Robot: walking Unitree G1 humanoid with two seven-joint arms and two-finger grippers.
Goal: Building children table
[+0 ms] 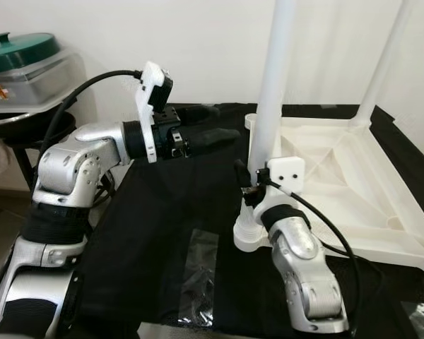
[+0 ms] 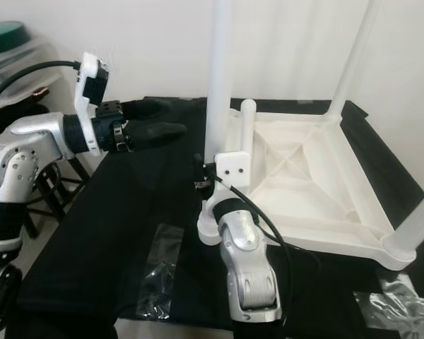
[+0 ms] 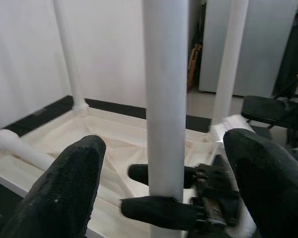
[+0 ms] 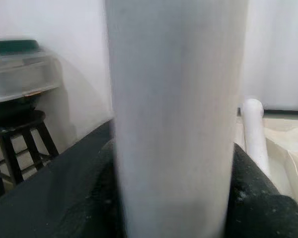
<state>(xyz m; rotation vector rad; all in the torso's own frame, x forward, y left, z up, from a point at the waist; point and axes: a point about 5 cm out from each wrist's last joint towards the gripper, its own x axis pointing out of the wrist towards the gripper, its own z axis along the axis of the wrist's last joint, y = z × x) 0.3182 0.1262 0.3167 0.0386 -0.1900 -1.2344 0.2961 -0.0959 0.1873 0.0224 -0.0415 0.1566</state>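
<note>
On a black cloth (image 1: 155,233) spread over the work surface, a white tabletop (image 1: 353,176) lies upside down with its underside ribs facing up. A white leg (image 1: 272,92) stands upright in the near corner socket, its long axis vertical; two further legs rise from the two right-hand corners, and one loose leg (image 2: 246,134) lies flat on the underside, just behind the upright one. The right gripper (image 1: 253,185) is closed around the lower part of the upright leg, close above the socket; the right wrist view confirms the leg seated between its black fingers. The left gripper (image 1: 215,126) hovers open to the left of that leg, a little higher up the shaft and apart from it, fingers pointing toward it. In the left wrist view the leg stands midway between the two spread fingertips (image 3: 69,183), so a straight advance would bring them around it. The right arm is the nearer and already in contact. Judgement: the leg is being seated or steadied in its socket, and the coming move depends on keeping it vertical. A stool with a covered container (image 1: 28,67) stands off to the left.
</note>
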